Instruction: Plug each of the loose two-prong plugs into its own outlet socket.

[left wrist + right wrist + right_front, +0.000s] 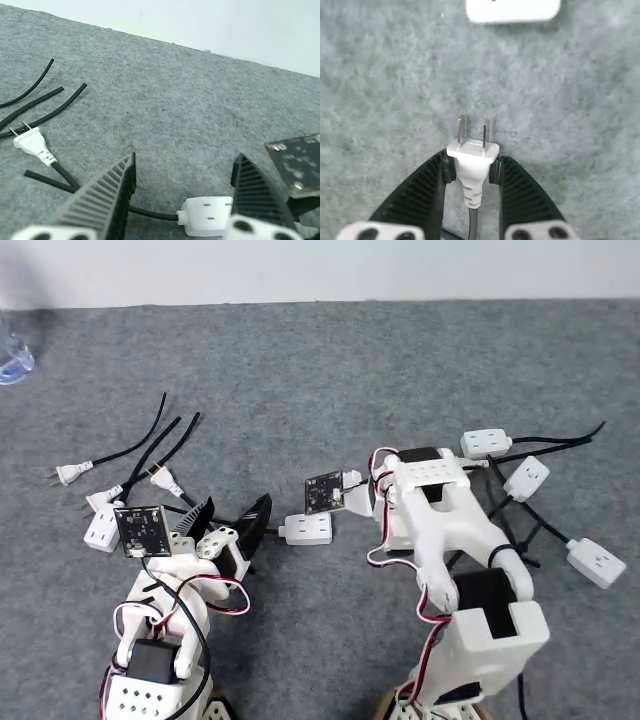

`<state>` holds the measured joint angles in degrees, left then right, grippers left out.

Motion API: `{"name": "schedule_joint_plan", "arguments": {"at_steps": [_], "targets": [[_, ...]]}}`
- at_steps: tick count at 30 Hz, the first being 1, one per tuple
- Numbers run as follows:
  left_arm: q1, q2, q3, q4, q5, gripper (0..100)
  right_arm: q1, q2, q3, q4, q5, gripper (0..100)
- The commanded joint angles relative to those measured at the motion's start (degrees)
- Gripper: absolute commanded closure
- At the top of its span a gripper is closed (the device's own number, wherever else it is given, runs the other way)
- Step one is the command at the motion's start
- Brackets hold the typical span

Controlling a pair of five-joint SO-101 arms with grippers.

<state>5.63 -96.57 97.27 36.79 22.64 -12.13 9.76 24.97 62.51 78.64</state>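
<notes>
From high up, the left arm (pixel 165 615) stands at the near left of the grey mat (pixel 300 370). The left gripper (pixel 235 505) is spread wide and holds nothing. The middle socket (pixel 308 529) lies just past it, between the two arms. Farther left lie the far plug (pixel 65 474), the near plug (pixel 165 481) and the left socket (pixel 102 532). The right arm (pixel 450 520) leans over the mat. By it lie the back socket (pixel 486 443), the side socket (pixel 527 477) and the end socket (pixel 597 562). Black cords (pixel 150 440) run all about.

In the left wrist view, the left gripper (pixel 182 190) has its jaws far apart with nothing in them. The middle socket (pixel 207 222) lies low between them, close by one finger (pixel 255 195). I cannot tell if they touch. The near plug (pixel 31 144) lies off to one side on the mat. The marks on a dark board (pixel 297 167) are too small to read.

In the right wrist view, the right gripper (pixel 472 167) pinches the held plug (pixel 472 157) tight by its white body. Its two prongs (pixel 461 132) point at the middle socket (pixel 512 10). Bare mat lies between them.
</notes>
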Motion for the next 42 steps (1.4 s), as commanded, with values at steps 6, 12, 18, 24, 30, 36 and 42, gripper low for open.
{"name": "schedule_joint_plan", "arguments": {"at_steps": [6,12,18,24,30,36,42], "targets": [[2.6,-0.3,-0.4,0.2,0.4,71,-4.7,-11.3,-2.4,1.3,-16.6,98.9],[4.6,-0.4,-0.4,-1.7,0.4,71,-11.6,-23.0,-2.5,5.6,-25.8,99.0],[9.1,-0.4,-0.4,-2.9,0.4,71,-13.7,-25.6,-5.8,5.9,-33.1,99.0],[9.8,-0.4,-0.4,-3.0,0.4,71,-15.9,-23.3,-10.5,9.3,-33.7,99.0],[9.4,-0.4,-0.4,-3.0,0.4,71,-22.0,-22.0,-14.8,13.7,-35.3,99.0],[9.4,-0.4,-0.4,-3.0,0.4,71,-23.5,-22.4,-17.3,18.3,-35.4,99.0],[9.4,-0.4,-0.4,-2.8,0.3,71,-23.6,-22.6,-17.6,20.8,-35.4,99.0]]}}
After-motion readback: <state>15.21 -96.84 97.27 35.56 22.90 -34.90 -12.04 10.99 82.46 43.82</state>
